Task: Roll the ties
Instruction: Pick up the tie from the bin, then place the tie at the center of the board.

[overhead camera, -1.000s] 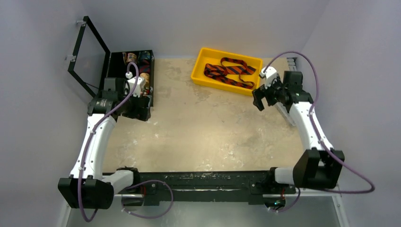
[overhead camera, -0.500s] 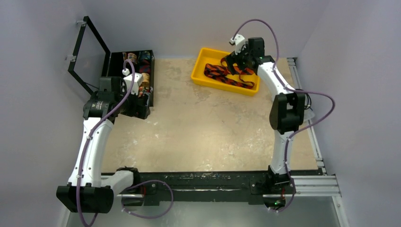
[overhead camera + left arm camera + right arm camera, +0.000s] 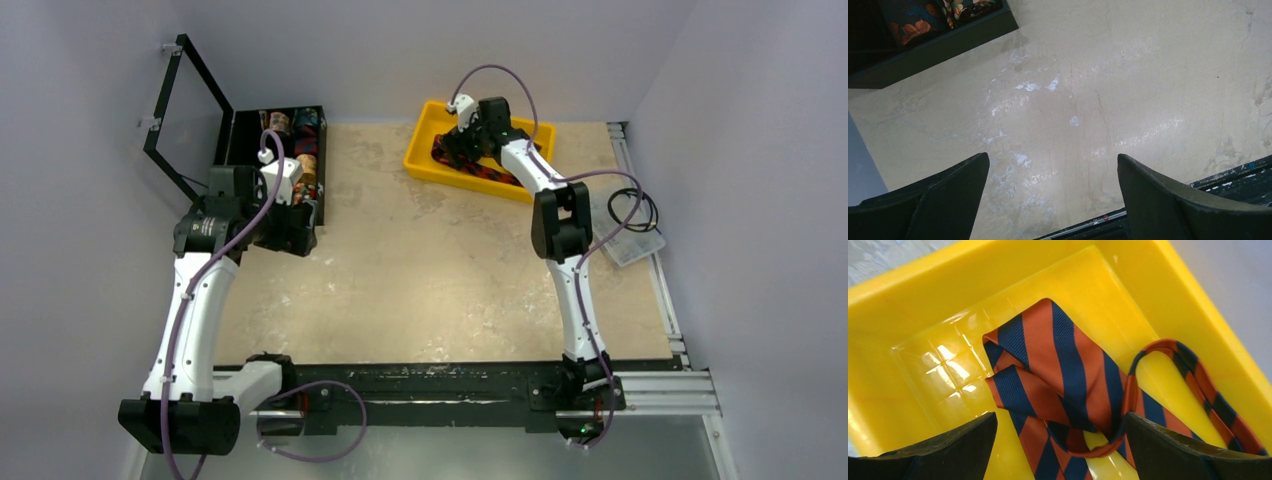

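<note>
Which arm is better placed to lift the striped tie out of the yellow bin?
Right. The right pincer, open, hangs directly above the tie in the yellow bin. The left pincer, also open, is over bare table beside the black box, far from the bin.

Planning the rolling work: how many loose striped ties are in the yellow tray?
1 that shows: the tie, tangled in the tray beneath the right fingers; another may lie hidden.

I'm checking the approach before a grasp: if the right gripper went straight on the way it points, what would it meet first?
Most likely the striped tie, whose folded wide end lies in the yellow tray straight ahead of the right gripper, framed by its open fingers. How far is unclear.
</note>
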You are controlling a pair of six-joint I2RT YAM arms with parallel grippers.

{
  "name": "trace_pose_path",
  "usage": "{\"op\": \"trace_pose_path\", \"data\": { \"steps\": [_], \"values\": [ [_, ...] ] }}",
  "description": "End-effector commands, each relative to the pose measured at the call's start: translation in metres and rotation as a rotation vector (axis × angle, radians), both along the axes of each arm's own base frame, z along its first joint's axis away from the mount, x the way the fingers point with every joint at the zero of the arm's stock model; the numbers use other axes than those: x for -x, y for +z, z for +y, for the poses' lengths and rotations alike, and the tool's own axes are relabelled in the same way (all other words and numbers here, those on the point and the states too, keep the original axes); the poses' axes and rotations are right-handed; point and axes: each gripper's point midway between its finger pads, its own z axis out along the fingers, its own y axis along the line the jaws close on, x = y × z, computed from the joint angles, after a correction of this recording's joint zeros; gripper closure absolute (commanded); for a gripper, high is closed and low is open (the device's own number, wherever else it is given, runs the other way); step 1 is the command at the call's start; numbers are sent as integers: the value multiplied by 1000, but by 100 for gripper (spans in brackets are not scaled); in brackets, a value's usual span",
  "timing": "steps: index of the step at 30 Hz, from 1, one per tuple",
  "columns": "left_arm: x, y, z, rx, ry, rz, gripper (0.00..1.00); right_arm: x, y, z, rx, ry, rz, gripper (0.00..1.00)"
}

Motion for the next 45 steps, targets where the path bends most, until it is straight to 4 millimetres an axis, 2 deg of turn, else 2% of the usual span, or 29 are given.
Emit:
{"op": "trace_pose_path", "data": {
  "steps": [1,5,7,12,13,14,15,16,19,24,25,27,31,37,42,45],
  "values": [
    [1,5,2,-10,-11,-24,0,-24,21,5,16,-4,-122,2],
    [-1,3,4,-23,-8,-20,0,-32,0,2,51,-33,-131,4],
    [-2,3,5,-28,-8,-21,0,-32,-11,2,72,-25,-127,13],
    [-5,3,8,-42,-1,-25,0,-29,-27,1,100,-5,-105,53],
    [-6,4,8,-42,1,-28,0,-29,-27,1,101,-1,-105,64],
    [-7,4,8,-40,0,-29,0,-30,-24,0,103,-3,-112,82],
    [-8,4,8,-41,0,-27,0,-31,-20,-1,102,-11,-123,95],
    [-9,5,8,-41,0,-30,0,-33,-13,0,100,-10,-142,100],
    [-13,8,8,-46,-2,-42,0,-36,21,0,94,0,-211,100],
    [-24,15,7,-44,-13,-65,0,-30,114,5,17,17,-349,100],
    [-27,17,6,-42,-15,-71,0,-23,139,6,-8,26,-378,100],
    [-32,23,5,-34,-22,-85,0,-12,173,7,-39,39,-416,100],
    [-42,30,2,-21,-28,-104,0,16,223,4,-96,64,-449,100],
    [-57,43,-3,8,-31,-138,0,85,286,2,-189,128,-445,100],
    [-59,50,-15,63,-66,-143,0,163,335,34,-438,239,-352,100],
    [-60,52,-19,82,-82,-146,0,202,349,51,-571,252,-291,100]
  ]
}}
